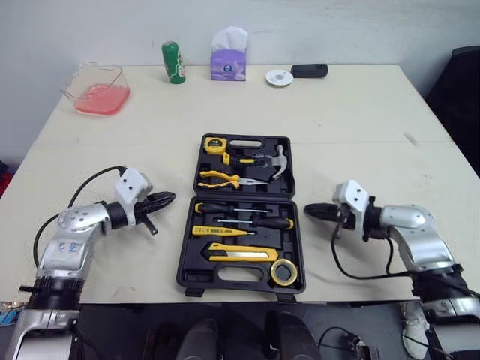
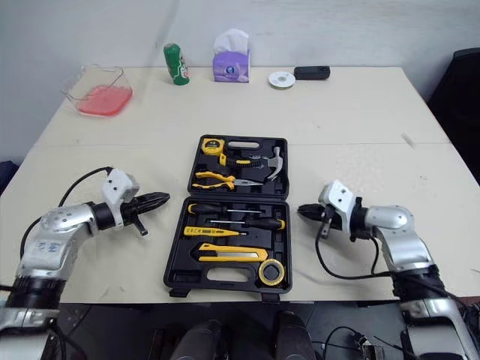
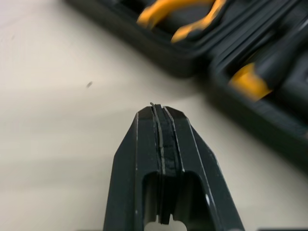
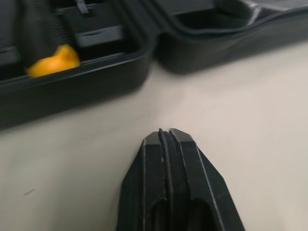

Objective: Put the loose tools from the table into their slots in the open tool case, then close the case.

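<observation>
The case [image 1: 191, 271] lies open at the centre of the tabletop [image 1: 352, 120], its tools [image 1: 240, 223] seemingly all slotted. Left hand [image 1: 168, 199] at its 9 o'clock and right hand [image 1: 309, 213] at 3 o'clock are both clenched, empty. Only closing seems left.

Tool case [image 1: 240, 274] lies mid-table [image 1: 360, 112] toward near edge; left gripper [image 1: 166, 199] just left of it, right gripper [image 1: 311, 213] just right; container [image 1: 96, 90], bottle [image 1: 173, 62], tissue box [image 1: 228, 64] along far edge.
</observation>
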Controlling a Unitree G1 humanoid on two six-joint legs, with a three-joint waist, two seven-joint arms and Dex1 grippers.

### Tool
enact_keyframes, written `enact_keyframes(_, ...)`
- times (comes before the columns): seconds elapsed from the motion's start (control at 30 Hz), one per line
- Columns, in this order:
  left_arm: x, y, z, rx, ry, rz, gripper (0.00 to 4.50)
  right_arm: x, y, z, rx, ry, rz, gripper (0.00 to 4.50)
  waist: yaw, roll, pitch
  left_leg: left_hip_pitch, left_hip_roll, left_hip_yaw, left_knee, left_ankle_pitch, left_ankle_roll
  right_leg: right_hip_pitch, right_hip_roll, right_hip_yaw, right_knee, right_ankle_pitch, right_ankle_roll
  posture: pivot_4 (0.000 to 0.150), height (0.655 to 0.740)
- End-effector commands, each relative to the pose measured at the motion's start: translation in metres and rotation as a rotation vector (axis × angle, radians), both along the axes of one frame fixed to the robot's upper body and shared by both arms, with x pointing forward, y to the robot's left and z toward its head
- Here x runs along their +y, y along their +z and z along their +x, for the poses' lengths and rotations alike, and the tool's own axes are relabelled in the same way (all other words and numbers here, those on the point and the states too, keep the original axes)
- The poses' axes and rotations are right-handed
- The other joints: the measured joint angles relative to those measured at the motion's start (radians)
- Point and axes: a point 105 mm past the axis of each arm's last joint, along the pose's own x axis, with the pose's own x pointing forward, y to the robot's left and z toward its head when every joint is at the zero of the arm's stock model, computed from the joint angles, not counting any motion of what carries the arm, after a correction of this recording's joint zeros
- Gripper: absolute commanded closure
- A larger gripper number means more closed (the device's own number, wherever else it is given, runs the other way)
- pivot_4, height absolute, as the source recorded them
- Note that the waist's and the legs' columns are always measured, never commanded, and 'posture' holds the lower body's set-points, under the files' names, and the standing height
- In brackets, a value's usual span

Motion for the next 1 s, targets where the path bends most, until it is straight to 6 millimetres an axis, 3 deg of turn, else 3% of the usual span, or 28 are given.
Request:
enact_keyframes(0.03,-0.005,0.014,0.009,-0.050,0.005,-0.072,4.46,0.004,0.004,0.005,-0.031,0.002,-0.010,4.50,0.003,0.000,0.000,0.000,0.000,0.000,0.000,0.000,0.000,0.000,-0.001,0.000,0.000,0.000,0.000,0.150,0.7400)
enact_keyframes(0.13,-0.025,-0.002,0.007,-0.013,-0.095,-0.038,4.46,0.011,0.007,0.011,-0.046,0.024,-0.032,4.50,0.001,0.000,0.000,-0.002,-0.002,-0.001,0.000,0.000,0.001,0.000,-0.001,-0.003,-0.001,0.000,0.000,0.150,0.7400)
enact_keyframes(0.2,-0.038,0.003,0.011,-0.001,-0.089,-0.151,4.46,0.017,0.007,0.010,-0.022,0.064,-0.036,4.50,0.003,0.000,0.000,-0.002,-0.003,-0.002,0.001,0.000,0.002,0.000,-0.001,-0.004,-0.001,0.000,0.001,0.150,0.7400)
enact_keyframes(0.33,-0.050,-0.008,0.011,0.023,-0.121,-0.094,4.46,0.024,0.011,0.008,-0.008,0.108,-0.041,4.50,0.002,0.000,0.000,-0.004,-0.002,-0.003,0.002,0.001,0.002,0.000,-0.001,-0.005,0.000,0.000,0.001,0.150,0.7400)
enact_keyframes(0.47,-0.059,-0.003,0.020,-0.015,-0.108,-0.123,4.46,0.026,0.014,0.013,-0.022,0.107,-0.051,4.50,0.001,0.000,0.000,-0.003,-0.002,-0.003,0.002,0.001,0.002,0.000,0.000,-0.005,0.000,0.000,0.001,0.150,0.7400)
enact_keyframes(0.57,-0.067,-0.003,0.016,0.014,-0.156,-0.150,4.46,0.025,0.015,0.020,-0.038,0.082,-0.049,4.50,0.003,0.000,0.000,-0.004,-0.003,-0.004,0.003,0.001,0.002,0.000,-0.001,-0.006,0.001,0.000,0.001,0.150,0.7400)
enact_keyframes(0.87,-0.063,0.003,0.004,0.034,-0.160,-0.175,4.46,0.030,0.019,0.033,-0.076,0.100,-0.078,4.50,-0.003,0.000,0.000,-0.003,-0.002,-0.004,0.003,0.001,0.002,0.000,-0.001,-0.005,0.001,0.000,0.001,0.150,0.7400)
enact_keyframes(1.0,-0.040,-0.003,0.011,0.018,-0.032,-0.139,4.46,0.022,0.016,0.035,-0.039,0.082,-0.098,4.50,-0.004,0.000,0.000,-0.003,-0.002,-0.004,0.003,0.001,0.002,0.000,-0.001,-0.005,0.001,0.000,0.001,0.150,0.7400)
